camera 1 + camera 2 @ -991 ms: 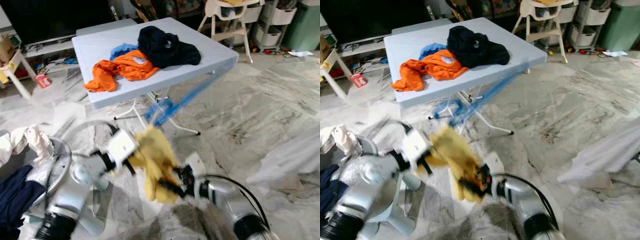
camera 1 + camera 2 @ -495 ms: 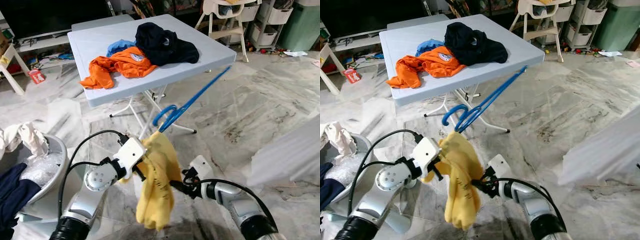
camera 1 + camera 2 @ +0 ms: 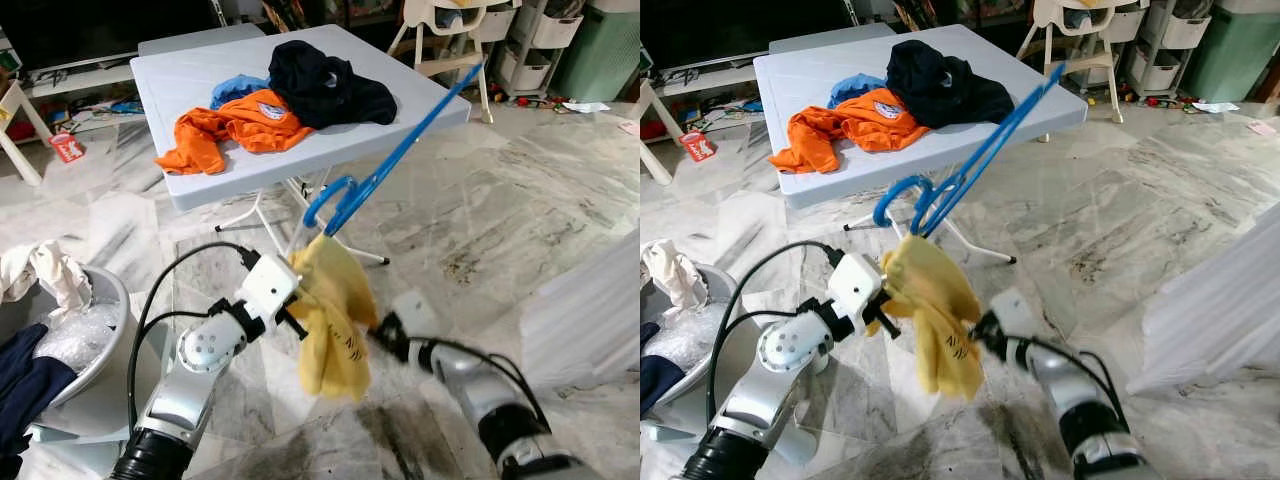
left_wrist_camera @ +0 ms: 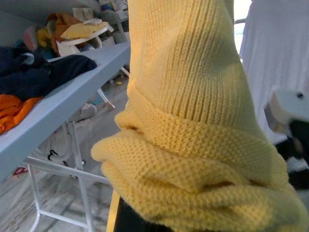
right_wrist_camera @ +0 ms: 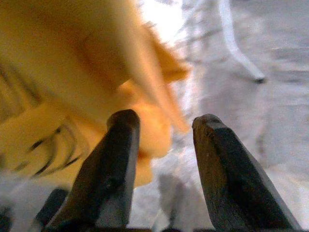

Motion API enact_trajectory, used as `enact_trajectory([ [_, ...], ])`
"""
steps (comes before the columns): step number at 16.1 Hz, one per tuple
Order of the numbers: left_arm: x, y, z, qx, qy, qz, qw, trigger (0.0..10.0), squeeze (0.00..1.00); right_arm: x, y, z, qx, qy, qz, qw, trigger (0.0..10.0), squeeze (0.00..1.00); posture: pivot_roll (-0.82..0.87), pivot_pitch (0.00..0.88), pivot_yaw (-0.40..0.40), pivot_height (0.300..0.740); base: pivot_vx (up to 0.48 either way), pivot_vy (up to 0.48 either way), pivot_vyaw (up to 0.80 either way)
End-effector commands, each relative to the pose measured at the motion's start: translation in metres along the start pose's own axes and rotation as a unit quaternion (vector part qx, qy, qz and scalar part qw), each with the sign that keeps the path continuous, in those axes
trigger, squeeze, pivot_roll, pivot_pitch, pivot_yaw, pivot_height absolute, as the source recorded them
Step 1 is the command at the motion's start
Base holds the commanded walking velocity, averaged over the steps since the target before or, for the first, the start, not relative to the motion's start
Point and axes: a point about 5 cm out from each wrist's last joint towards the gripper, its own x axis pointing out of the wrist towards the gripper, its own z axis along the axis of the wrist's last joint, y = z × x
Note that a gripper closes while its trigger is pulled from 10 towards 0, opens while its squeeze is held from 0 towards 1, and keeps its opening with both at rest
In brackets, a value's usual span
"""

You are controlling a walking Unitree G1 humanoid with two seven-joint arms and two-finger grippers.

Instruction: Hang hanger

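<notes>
Marble floor (image 3: 480, 200), open to the right of a white folding counter (image 3: 190, 100) whose near edge overhangs thin legs. Left gripper (image 3: 292, 322) pinches a knitted yellow garment hiding the lower end of the blue hanger (image 3: 385, 170), a slim curved rod. Right gripper (image 5: 161, 159), blurred, fingers spread, just beside the garment's hem. Laundry basket (image 3: 100, 330) cut off at left.

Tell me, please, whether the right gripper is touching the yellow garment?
Apart: the right wrist view shows the right gripper open, with the yellow garment right behind its left finger.
</notes>
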Motion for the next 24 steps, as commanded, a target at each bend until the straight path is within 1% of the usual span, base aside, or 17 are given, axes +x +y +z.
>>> enact_trajectory([
  [1, 0.002, 0.004, 0.013, 0.009, -0.026, 0.007, 1.000, 10.0, 0.00, 0.000, -0.010, 0.008, 0.018, -0.018, -0.044, 0.999, 0.0, 0.00, -0.06, 0.058, -0.003, 0.740, 0.000, 0.000, 0.00],
  [2, 0.002, 0.003, 0.013, 0.009, -0.027, 0.006, 1.000, 10.0, 0.00, -0.001, -0.016, 0.013, 0.027, -0.029, -0.066, 0.997, 0.0, 0.00, -0.06, 0.061, -0.003, 0.740, 0.000, 0.000, 0.00],
  [6, 0.000, 0.004, 0.013, 0.012, -0.027, 0.012, 0.999, 10.0, 0.00, -0.003, -0.029, 0.024, 0.029, -0.058, -0.113, 0.992, 0.0, 0.00, -0.06, 0.066, -0.001, 0.740, 0.000, 0.000, 0.00],
  [9, 0.000, 0.007, 0.014, 0.017, -0.025, 0.018, 0.999, 10.0, 0.00, -0.003, -0.033, 0.024, 0.034, -0.060, -0.115, 0.991, 0.0, 0.00, -0.06, 0.068, -0.001, 0.740, 0.000, 0.000, 0.00],
  [10, 0.000, 0.008, 0.013, 0.022, -0.024, 0.019, 0.999, 10.0, 0.00, -0.005, -0.032, 0.026, 0.034, -0.074, -0.081, 0.993, 3.1, 0.22, -0.06, 0.067, 0.001, 0.740, 0.000, 0.000, 0.00],
  [11, 0.000, 0.009, 0.013, 0.031, -0.021, 0.024, 0.999, 10.0, 0.00, -0.007, -0.035, 0.028, 0.024, -0.082, -0.073, 0.994, 7.7, 1.00, -0.06, 0.067, 0.003, 0.740, 0.000, 0.000, 0.00],
  [12, -0.001, 0.012, 0.008, 0.042, -0.010, 0.039, 0.998, 10.0, 0.00, -0.009, -0.038, 0.030, 0.019, -0.087, -0.055, 0.995, 10.0, 1.00, -0.06, 0.067, 0.004, 0.740, 0.000, 0.000, 0.00],
  [14, -0.006, 0.012, -0.007, 0.042, 0.015, 0.064, 0.997, 10.0, 0.00, -0.013, -0.039, 0.028, -0.002, -0.086, -0.022, 0.996, 10.0, 1.00, -0.07, 0.064, 0.008, 0.740, 0.000, 0.000, 0.00],
  [15, -0.012, 0.006, -0.021, 0.036, 0.038, 0.066, 0.996, 10.0, 0.00, -0.015, -0.034, 0.021, -0.016, -0.072, 0.017, 0.997, 10.0, 1.00, -0.07, 0.064, 0.011, 0.740, 0.000, 0.000, 0.00],
  [16, -0.016, 0.001, -0.031, 0.018, 0.055, 0.069, 0.996, 10.0, 0.00, -0.016, -0.028, 0.013, -0.024, -0.052, 0.053, 0.997, 10.0, 1.00, -0.07, 0.063, 0.013, 0.740, 0.000, 0.000, 0.00],
  [17, -0.018, -0.003, -0.037, 0.019, 0.067, 0.065, 0.995, 10.0, 0.00, -0.017, -0.023, 0.007, -0.034, -0.039, 0.077, 0.996, 10.0, 1.00, -0.07, 0.063, 0.014, 0.740, 0.000, 0.000, 0.00],
  [18, -0.020, -0.004, -0.044, 0.027, 0.085, 0.076, 0.993, 10.0, 0.00, -0.017, -0.018, 0.001, -0.039, -0.028, 0.095, 0.994, 10.0, 1.00, -0.07, 0.063, 0.015, 0.740, 0.000, 0.000, 0.00],
  [19, -0.021, -0.003, -0.051, 0.013, 0.109, 0.103, 0.989, 10.0, 0.00, -0.017, -0.012, -0.004, -0.036, -0.017, 0.115, 0.993, 10.0, 1.00, -0.07, 0.063, 0.015, 0.740, 0.000, 0.000, 0.00],
  [20, -0.022, 0.001, -0.058, 0.011, 0.136, 0.144, 0.980, 10.0, 0.00, -0.016, -0.007, -0.009, -0.047, -0.007, 0.123, 0.991, 10.0, 1.00, -0.07, 0.063, 0.016, 0.740, 0.000, 0.000, 0.00],
  [21, -0.023, 0.002, -0.061, 0.008, 0.149, 0.162, 0.975, 10.0, 0.00, -0.015, -0.006, -0.009, -0.047, -0.004, 0.117, 0.992, 10.0, 1.00, -0.07, 0.063, 0.016, 0.740, 0.000, 0.000, 0.00],
  [22, -0.023, 0.001, -0.071, -0.022, 0.178, 0.205, 0.962, 10.0, 0.00, -0.012, -0.005, -0.006, -0.044, -0.009, 0.107, 0.993, 10.0, 1.00, -0.07, 0.063, 0.014, 0.740, 0.000, 0.000, 0.00],
  [24, -0.021, -0.004, -0.077, -0.043, 0.191, 0.230, 0.953, 10.0, 0.00, -0.011, -0.002, 0.001, -0.048, -0.017, 0.109, 0.993, 10.0, 1.00, -0.07, 0.062, 0.012, 0.740, 0.000, 0.000, 0.00],
])
